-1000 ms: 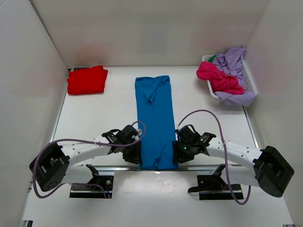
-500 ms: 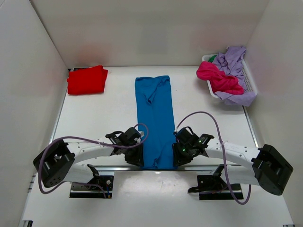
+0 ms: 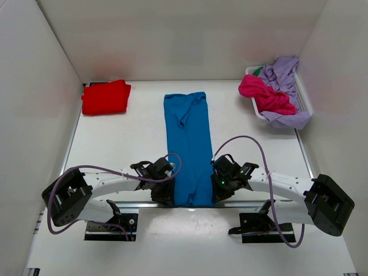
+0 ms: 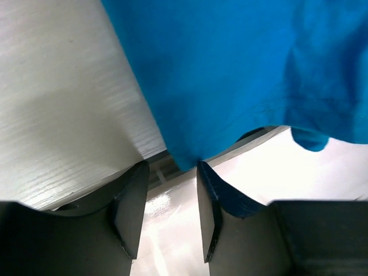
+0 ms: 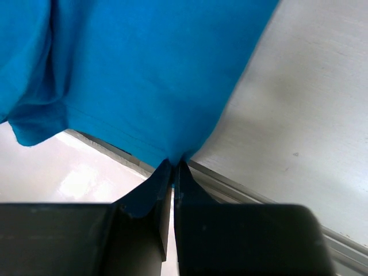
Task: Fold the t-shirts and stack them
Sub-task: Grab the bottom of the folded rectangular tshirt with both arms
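The blue t-shirt [image 3: 188, 146] lies as a long narrow strip down the middle of the worktop [image 3: 126, 144], its hem hanging slightly over the near edge, and both arms sit at that hem. The right end effector [image 5: 173, 169] has its fingers pressed together on the right corner of the hem, yet we see only a sliver of cloth between the tips. Our main worry is that this thin bite slips out as soon as the arm lifts. The left end effector [image 4: 171, 172] stands with its fingers apart, and the left corner sits just at the mouth of the gap, not clamped. If the right side rises alone, we expect the strip to twist or drag sideways and the fold to land crooked. If the left one closes where it is, it could catch only the hem's edge or miss it. Dragging could also undo the lengthwise folds near the collar. The red t-shirt [image 3: 105, 96] sits folded at the far left corner, well apart. The pink t-shirt [image 3: 264, 95] and lilac t-shirt [image 3: 284, 72] lie heaped in the basket [image 3: 303, 98] at the far right. From above, the arms cover both hem corners, so we cannot judge the grips there. How many layers the right fingers hold is hidden, and the basket may hide more garments.
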You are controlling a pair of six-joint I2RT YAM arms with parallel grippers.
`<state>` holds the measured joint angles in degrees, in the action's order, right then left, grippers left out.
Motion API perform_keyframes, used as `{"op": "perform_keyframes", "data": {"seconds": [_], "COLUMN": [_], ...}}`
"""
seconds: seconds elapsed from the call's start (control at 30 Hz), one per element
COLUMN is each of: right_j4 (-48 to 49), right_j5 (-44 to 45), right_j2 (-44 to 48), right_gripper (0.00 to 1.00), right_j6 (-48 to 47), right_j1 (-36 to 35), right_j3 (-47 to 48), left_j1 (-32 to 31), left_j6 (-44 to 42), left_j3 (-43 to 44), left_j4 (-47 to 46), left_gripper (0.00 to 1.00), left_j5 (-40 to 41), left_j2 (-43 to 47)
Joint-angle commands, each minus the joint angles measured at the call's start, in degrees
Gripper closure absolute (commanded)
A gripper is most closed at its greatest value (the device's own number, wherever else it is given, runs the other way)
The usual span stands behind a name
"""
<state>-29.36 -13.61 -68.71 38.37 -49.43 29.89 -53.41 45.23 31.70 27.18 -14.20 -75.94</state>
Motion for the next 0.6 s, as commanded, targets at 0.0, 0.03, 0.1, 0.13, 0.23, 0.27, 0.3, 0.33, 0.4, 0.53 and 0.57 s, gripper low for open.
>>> {"op": "perform_keyframes", "data": {"seconds": [0.0, 0.03, 0.1, 0.13, 0.23, 0.27, 0.3, 0.33, 0.4, 0.53, 0.57], "right_j4": [0.1, 0.1, 0.3, 0.1, 0.7, 0.7, 0.6, 0.2, 0.6, 0.7, 0.7], "right_j5": [0.3, 0.6, 0.2, 0.1, -0.1, -0.2, 0.1, 0.0, 0.1, -0.4, 0.0], "right_j2": [0.2, 0.1, -0.1, -0.1, -0.4, -0.4, -0.5, -0.6, -0.7, -1.3, -1.3], "right_gripper": [0.99, 1.00, 1.00, 1.00, 1.00, 1.00, 1.00, 1.00, 1.00, 0.99, 1.00], "right_j6": [-1.0, -0.9, -0.6, -0.8, -1.2, -1.0, -0.9, -1.4, -1.4, -1.7, -1.8], "right_j1": [-0.2, -0.3, -0.4, -0.1, 0.0, -0.1, 0.1, -0.1, -0.1, -0.1, 0.3], "right_j3": [2.3, 2.3, 2.6, 2.2, 2.7, 2.6, 2.7, 2.8, 2.6, 3.0, 3.1], "left_j1": [0.1, -0.5, -0.6, -0.7, -1.1, -1.2, -1.8, -1.8, -1.9, -1.4, -1.8], "left_j6": [-1.1, -1.1, -0.6, -0.1, 0.8, 0.9, 1.0, 1.1, 1.3, 1.4, 1.8], "left_j3": [1.1, 1.0, 1.0, 1.3, 2.7, 3.3, 3.8, 4.2, 4.8, 5.7, 6.2], "left_j4": [0.2, -0.3, -0.6, -1.3, -1.6, -1.3, -1.3, -1.3, -1.6, -2.1, -1.8], "left_gripper": [0.49, 0.49, 0.49, 0.49, 0.50, 0.50, 0.51, 0.53, 0.54, 0.88, 0.94], "left_j5": [4.9, 5.7, 7.0, 7.3, 8.8, 9.0, 10.4, 10.9, 11.1, 10.9, 10.9], "left_j2": [1.0, 0.5, 0.3, 0.0, -1.0, -1.3, -1.7, -1.7, -2.5, -3.7, -3.8]}}
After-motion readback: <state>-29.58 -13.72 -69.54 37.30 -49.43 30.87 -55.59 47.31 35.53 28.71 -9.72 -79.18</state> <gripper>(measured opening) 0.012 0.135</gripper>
